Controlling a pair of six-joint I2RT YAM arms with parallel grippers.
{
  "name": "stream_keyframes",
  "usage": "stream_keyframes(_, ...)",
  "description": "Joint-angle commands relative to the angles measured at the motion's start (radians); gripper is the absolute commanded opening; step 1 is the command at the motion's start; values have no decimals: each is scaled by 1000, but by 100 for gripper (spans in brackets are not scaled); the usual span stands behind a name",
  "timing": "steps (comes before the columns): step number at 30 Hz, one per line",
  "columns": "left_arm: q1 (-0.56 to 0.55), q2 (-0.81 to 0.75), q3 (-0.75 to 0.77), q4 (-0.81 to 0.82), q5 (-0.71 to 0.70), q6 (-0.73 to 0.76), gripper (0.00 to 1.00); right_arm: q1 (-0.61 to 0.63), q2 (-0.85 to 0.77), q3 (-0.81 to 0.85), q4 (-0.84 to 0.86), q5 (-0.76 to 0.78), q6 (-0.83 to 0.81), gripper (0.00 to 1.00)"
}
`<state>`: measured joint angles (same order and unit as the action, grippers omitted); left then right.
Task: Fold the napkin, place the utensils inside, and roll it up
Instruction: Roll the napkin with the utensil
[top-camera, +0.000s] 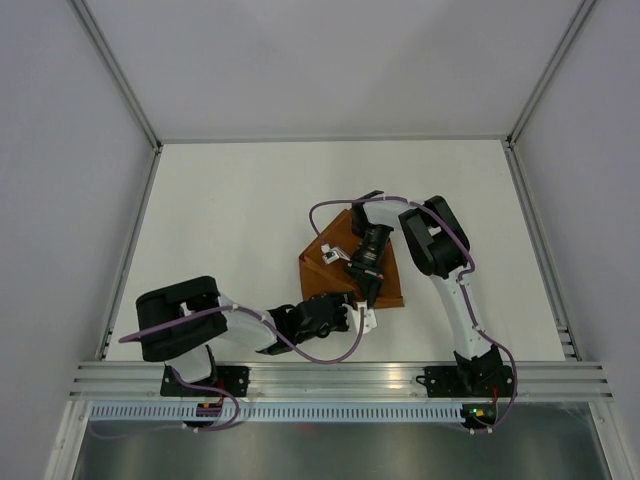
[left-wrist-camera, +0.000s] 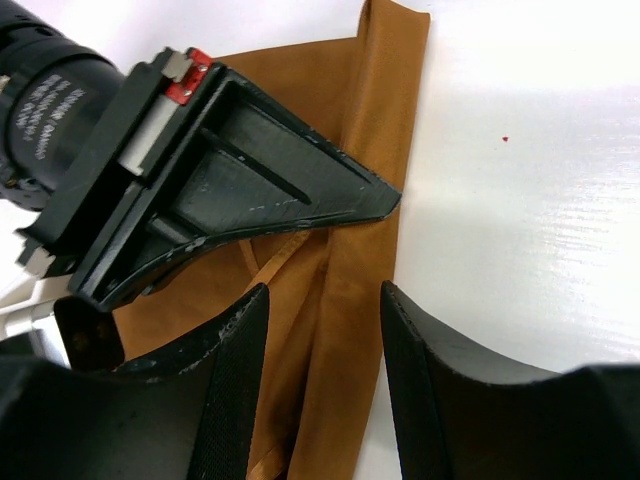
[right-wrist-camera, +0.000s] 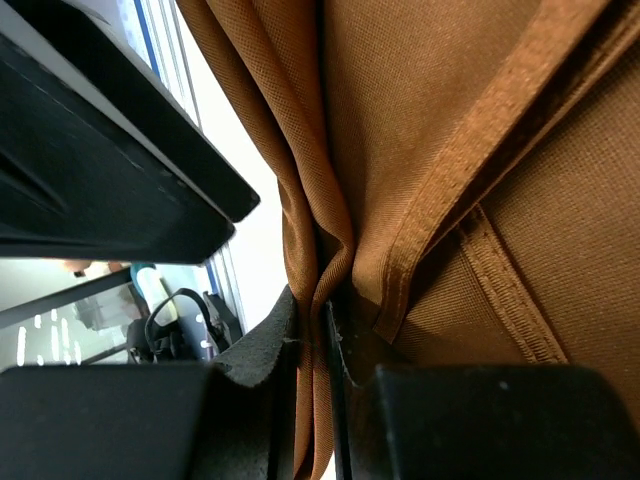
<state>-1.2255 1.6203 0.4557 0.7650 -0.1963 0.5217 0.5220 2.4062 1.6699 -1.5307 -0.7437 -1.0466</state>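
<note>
The right gripper (right-wrist-camera: 314, 360) is closed on a raised fold of the napkin (right-wrist-camera: 440, 150), the cloth pinched between its fingers. The left gripper (left-wrist-camera: 322, 330) is open, its jaws straddling the napkin's folded edge strip without clamping it. The right gripper's finger lies just ahead of them, and bare table (left-wrist-camera: 520, 200) lies beside one jaw.

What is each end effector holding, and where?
Right end effector pinches the napkin by a bunched fold near its hem. Left end effector is open astride a fold, gripping nothing.
</note>
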Motion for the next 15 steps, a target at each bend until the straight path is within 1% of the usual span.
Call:
stream_keyframes(1, -8, 38, 44, 10, 40, 43, 54, -10, 60, 13, 201, 129, -53, 2)
stream_keyframes(8, -8, 90, 87, -13, 77, 31, 55, -16, 74, 31, 185, 124, -50, 1)
stream_keyframes(12, -6, 122, 104, -33, 74, 18, 54, -17, 79, 34, 182, 119, -53, 1)
stream_keyframes(13, -5, 127, 104, -33, 74, 17, 54, -19, 79, 36, 182, 116, -52, 1)
stream_keyframes(15, 0, 133, 101, -42, 75, 8, 50, -20, 80, 36, 176, 116, -53, 1)
